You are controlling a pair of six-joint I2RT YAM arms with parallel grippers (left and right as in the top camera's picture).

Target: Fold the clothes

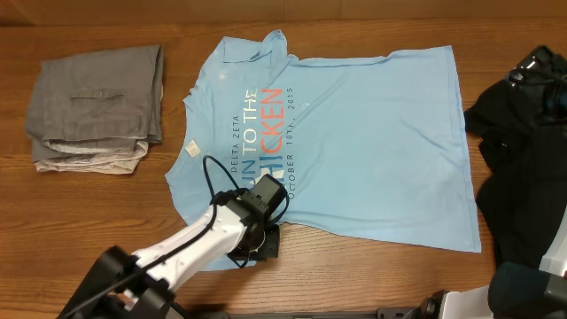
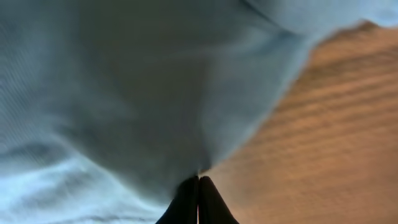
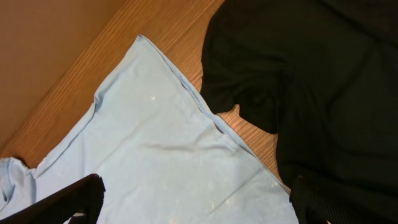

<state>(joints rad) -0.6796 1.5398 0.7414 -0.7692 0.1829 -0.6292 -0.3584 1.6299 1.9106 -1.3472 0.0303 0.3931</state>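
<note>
Near edge: left tool (image 2: 198, 186) clamped tight on T-shirt (image 1: 372, 133) hem, fingertips pressed together (wrist view mostly blue cloth). T-shirt spread flat, lettering up, mid-counter (image 1: 106, 213). Right tool (image 3: 196, 202) gaping wide, holding nothing, above shirt edge just beside black garment (image 1: 523, 151), heaped at right. Far left: folded grey trousers (image 1: 93, 93) atop beige garment (image 1: 89, 161).

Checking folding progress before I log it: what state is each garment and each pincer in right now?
light blue T-shirt: spread flat, unfolded, lettering up.
black garment: crumpled in a heap, unfolded.
grey trousers: folded, lying on the beige garment.
beige garment: folded, under the trousers.
left pincer: shut, apparently pinching the T-shirt's near hem.
right pincer: open, holding nothing.
</note>
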